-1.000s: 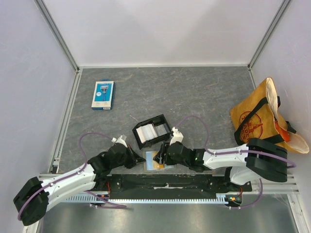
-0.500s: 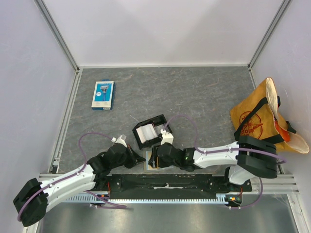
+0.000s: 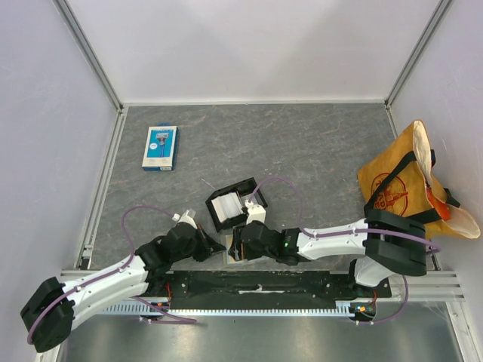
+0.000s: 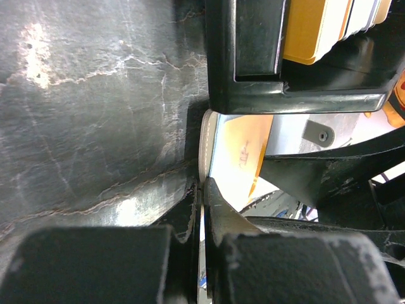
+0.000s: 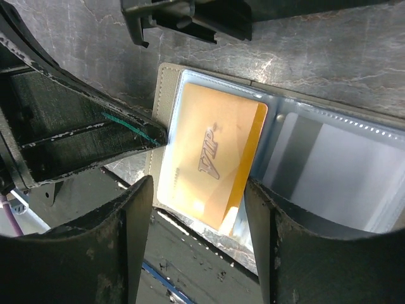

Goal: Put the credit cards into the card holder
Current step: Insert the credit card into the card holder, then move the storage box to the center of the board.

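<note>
The card holder [image 5: 166, 120] lay open at the near edge of the desk [image 3: 302, 151], just before the black tray [image 3: 235, 204]. The left gripper [image 4: 201, 190] was pinched shut on its edge. The right gripper [image 5: 197, 209] stood spread wide around a gold card [image 5: 212, 158], whose far end lay in the holder's clear pocket.

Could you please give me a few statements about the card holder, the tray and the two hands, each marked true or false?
1. An orange card marked VIP lies on the open card holder. True.
2. The right hand is shut tight on that card. False: its fingers stand apart on either side of it.
3. The left hand is shut at the holder's edge. True.
4. The black tray is empty. False: white cards sit in it.
5. The blue-and-white pack lies inside the tote bag. False: it lies on the table, far left.
</note>
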You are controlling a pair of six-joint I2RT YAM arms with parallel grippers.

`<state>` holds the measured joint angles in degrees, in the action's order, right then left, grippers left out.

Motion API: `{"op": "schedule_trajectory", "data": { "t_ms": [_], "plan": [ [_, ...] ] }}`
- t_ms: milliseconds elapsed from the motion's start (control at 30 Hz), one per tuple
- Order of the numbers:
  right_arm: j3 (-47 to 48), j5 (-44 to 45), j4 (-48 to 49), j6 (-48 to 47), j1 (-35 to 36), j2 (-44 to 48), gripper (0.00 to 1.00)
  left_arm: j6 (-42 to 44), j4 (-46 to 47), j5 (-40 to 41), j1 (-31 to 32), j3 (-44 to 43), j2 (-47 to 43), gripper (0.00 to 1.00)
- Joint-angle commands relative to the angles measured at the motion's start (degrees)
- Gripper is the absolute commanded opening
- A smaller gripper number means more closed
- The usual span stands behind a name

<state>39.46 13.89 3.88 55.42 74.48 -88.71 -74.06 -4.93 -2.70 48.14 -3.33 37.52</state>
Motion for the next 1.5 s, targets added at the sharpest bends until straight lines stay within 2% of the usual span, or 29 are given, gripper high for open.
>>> {"op": "schedule_trajectory", "data": {
  "t_ms": [0,300,500,900,1467],
  "plan": [
    [1.05,4.21,-1.5,-1.36,0.23,4.94,0.67,1.99,0.27,0.68,0.2,0.7,-0.95,0.02],
    [5.45,8.6,-9.15,0.21,-0.38,5.65,0.75,2.08,-3.94,1.55,0.2,0.7,-4.2,0.02],
    [7.11,7.91,-8.98,-0.48,-2.32,5.39,0.77,1.82,-5.35,1.82,0.2,1.22,-6.14,0.02],
    [14.32,3.43,-7.22,-2.6,-4.78,-2.78,0.79,1.9,-5.97,1.91,0.2,1.14,-5.35,0.02],
    [16.7,2.46,-6.25,-4.52,-9.87,-7.53,0.82,2.34,-5.62,2.17,0.2,1.49,-4.74,0.02]
  ]
}}
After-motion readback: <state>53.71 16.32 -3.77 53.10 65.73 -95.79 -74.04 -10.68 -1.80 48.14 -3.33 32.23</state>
